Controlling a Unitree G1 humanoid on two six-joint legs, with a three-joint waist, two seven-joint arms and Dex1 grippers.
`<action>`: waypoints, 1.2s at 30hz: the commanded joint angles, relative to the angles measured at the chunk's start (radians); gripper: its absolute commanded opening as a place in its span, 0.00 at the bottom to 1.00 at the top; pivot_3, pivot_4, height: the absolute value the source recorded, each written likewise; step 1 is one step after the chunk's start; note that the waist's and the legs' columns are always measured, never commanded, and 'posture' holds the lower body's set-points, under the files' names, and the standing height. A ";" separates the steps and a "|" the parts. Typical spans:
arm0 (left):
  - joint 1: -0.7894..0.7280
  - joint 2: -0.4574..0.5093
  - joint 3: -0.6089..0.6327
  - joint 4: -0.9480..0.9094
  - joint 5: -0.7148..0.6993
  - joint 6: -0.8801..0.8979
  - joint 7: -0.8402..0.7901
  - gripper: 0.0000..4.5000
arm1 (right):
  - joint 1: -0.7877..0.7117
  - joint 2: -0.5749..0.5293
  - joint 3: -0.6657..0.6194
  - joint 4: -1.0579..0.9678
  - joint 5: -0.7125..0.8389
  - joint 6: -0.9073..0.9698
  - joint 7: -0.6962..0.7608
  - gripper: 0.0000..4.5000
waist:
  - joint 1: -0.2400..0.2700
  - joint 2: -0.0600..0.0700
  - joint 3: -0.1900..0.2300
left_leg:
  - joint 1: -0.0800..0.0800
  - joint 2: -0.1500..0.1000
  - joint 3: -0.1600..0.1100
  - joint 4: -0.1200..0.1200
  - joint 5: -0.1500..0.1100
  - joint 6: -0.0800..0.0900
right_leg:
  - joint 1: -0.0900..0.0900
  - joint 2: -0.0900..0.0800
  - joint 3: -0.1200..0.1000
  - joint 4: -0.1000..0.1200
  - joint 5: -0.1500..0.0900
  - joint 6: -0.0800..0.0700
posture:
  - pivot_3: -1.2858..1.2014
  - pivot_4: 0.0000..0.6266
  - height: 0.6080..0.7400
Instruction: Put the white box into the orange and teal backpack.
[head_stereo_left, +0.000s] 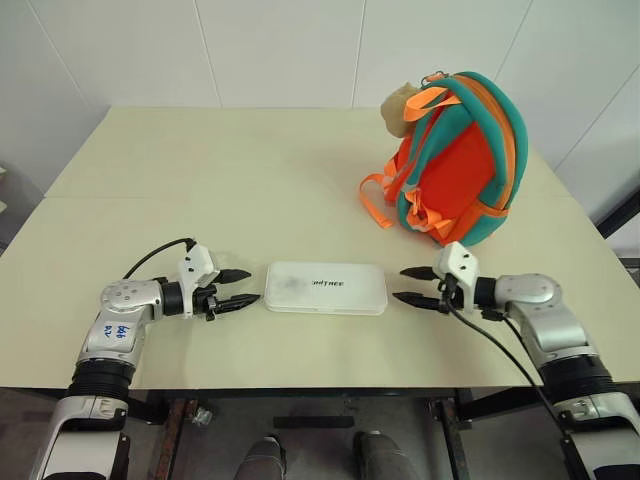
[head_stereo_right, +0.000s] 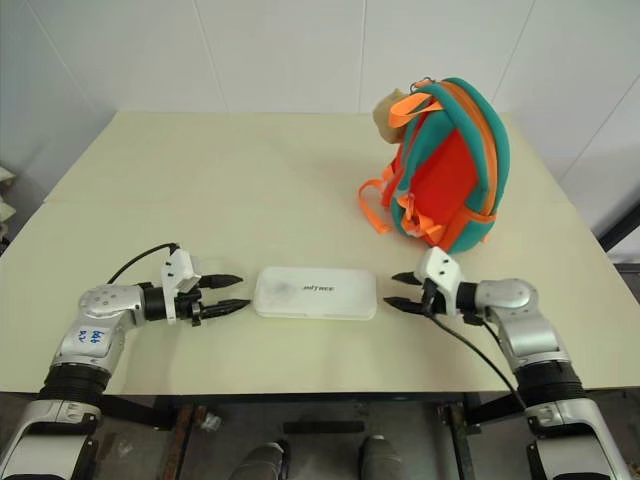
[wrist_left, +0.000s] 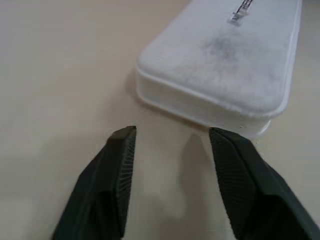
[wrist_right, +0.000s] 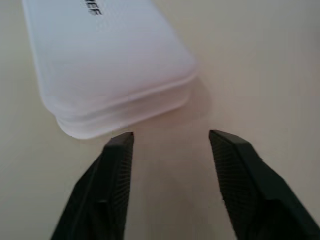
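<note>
In the head views, the white box (head_stereo_left: 326, 288) is seen lying flat on the bench (head_stereo_left: 200, 180), between the left tool (head_stereo_left: 236, 290) and the right tool (head_stereo_left: 417, 285), both spread and empty. The orange and teal backpack (head_stereo_left: 457, 160) stands upright beyond; whether it is open cannot be told. In the wrist views, each tool is shown just short of a box end. Nothing has been lifted; grasping and packing are judged to remain.

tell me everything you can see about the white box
The white box is flat and elongated, with rounded corners, a seam running round its side, matte plastic by its look and small dark lettering on top. It lies flat and closed on the table's near half, in front of the backpack, and nothing grips it: an open gripper sits just off each short end.
</note>
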 joint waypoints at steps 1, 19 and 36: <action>0.009 0.048 0.045 -0.008 -0.013 0.002 0.004 0.89 | -0.025 -0.048 -0.037 0.001 0.010 0.006 0.033 0.87 | 0.000 0.000 0.000 | 0.000 0.000 0.000 0.000 0.000 0.000 | 0.000 0.000 0.000 0.000 0.000 0.000 | 0.52 0.24 1.00; -0.226 -0.048 0.026 -0.012 -0.338 1.166 0.080 1.00 | -0.129 -0.032 0.066 -0.134 0.074 0.514 0.150 1.00 | -0.002 0.000 0.000 | -0.001 0.000 -0.001 0.000 0.000 0.000 | 0.000 0.000 -0.001 0.001 -0.001 0.001 | 0.52 0.24 1.00; -0.320 -0.165 0.037 0.126 -0.374 1.367 0.129 1.00 | -0.130 0.062 0.120 -0.191 0.070 0.483 0.151 1.00 | 0.001 0.000 0.000 | 0.000 -0.001 -0.001 0.001 0.000 -0.001 | 0.001 0.000 -0.001 0.000 -0.001 0.001 | 0.52 0.24 1.00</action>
